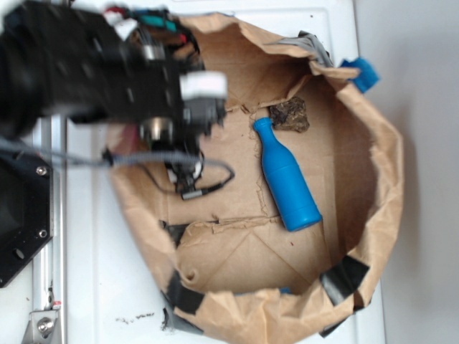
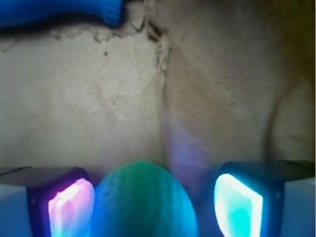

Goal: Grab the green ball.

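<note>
Half the green ball (image 2: 142, 202) shows (bottom cropped) btwn spread fingers (image 2: 71, 207), not gripped; ext. view hides it.

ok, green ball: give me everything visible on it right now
The green ball shows only in the wrist view: a matte, mint-green rounded shape, its lower part cut off by the frame edge. It sits between the gripper pads, close against the left-of-frame glowing pad, with a gap to the other. It lies over the brown paper bag floor. It is not gripped. The arm hides it in the exterior view.
</note>
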You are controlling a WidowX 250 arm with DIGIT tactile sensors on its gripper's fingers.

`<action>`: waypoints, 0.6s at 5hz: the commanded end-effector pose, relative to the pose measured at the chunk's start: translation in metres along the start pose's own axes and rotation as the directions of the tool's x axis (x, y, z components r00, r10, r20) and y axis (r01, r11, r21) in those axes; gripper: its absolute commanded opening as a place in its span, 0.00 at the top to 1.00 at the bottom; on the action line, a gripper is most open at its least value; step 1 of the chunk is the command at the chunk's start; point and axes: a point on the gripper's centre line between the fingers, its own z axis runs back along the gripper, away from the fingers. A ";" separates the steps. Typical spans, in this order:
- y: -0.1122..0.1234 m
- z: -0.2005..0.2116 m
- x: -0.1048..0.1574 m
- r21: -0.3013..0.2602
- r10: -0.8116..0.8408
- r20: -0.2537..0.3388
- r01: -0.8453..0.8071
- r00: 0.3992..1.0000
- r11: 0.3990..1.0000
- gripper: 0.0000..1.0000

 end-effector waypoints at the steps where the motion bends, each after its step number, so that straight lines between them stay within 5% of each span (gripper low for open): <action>1: -0.003 0.003 -0.016 -0.042 -0.019 0.023 0.020 1.000 0.999 1.00; 3: 0.003 0.022 -0.015 -0.098 -0.034 0.006 0.034 0.999 0.995 1.00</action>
